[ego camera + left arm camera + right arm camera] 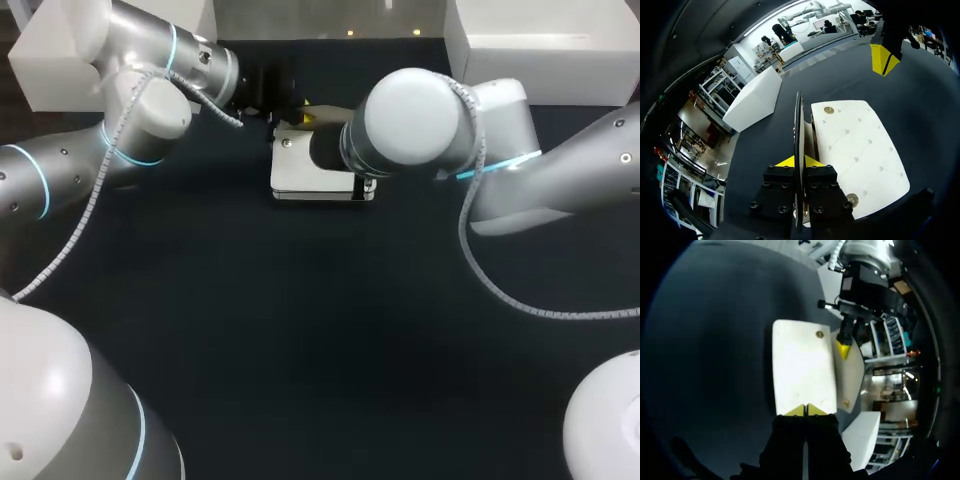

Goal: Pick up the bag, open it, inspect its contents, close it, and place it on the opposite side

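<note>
The left end effector [799,161] is clenched on the bag's flap [798,125], which stands upright and edge-on between its two fingers. Just beside those fingers lies the white quilted bag [855,145], flat on the dark surface [300,330], with one metal stud [828,110] at its far end and another close to the left end effector. Ahead, past the bag's far end, is the right end effector [806,410], its yellow tips pressed together with nothing between them. In the right wrist view those tips sit at the bag's near edge. Whether they touch the bag I cannot tell.
</note>
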`<state>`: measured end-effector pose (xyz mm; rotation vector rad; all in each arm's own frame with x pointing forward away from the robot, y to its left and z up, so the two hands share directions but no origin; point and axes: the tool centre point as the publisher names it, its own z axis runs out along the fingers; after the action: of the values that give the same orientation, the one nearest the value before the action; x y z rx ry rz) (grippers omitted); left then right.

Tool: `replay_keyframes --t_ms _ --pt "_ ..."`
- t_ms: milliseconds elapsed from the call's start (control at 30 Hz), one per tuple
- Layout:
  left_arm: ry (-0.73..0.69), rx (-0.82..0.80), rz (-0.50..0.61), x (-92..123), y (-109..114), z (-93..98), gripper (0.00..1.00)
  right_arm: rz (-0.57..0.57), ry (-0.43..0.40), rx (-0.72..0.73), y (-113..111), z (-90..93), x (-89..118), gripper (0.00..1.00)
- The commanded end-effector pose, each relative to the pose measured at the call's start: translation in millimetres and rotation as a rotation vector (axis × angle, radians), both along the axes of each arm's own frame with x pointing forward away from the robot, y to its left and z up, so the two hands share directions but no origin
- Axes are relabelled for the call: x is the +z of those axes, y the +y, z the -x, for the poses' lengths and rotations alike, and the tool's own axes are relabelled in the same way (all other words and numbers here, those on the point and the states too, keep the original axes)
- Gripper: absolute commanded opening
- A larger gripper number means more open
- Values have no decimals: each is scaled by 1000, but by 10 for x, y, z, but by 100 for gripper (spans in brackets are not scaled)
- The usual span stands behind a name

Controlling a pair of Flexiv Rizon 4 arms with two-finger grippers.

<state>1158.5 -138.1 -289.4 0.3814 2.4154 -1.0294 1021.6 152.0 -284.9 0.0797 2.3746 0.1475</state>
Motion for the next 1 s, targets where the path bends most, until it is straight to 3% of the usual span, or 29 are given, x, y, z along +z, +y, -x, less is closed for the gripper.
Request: replay_keyframes --t_ms 33,667,800,1000 --pt "-7 -9 18 -96 4 -28 0 1 9 0 74 -6 -139 0" --pt "-5 -15 16 -123 -6 -32 0 -8 25 6 86 -11 -183 0" --pt "-9 -28 11 -221 9 -32 0 4 22 12 136 99 -315 0" --pt "-86 -3 -79 -340 -8 -10 0 -9 18 21 142 222 -417 0"
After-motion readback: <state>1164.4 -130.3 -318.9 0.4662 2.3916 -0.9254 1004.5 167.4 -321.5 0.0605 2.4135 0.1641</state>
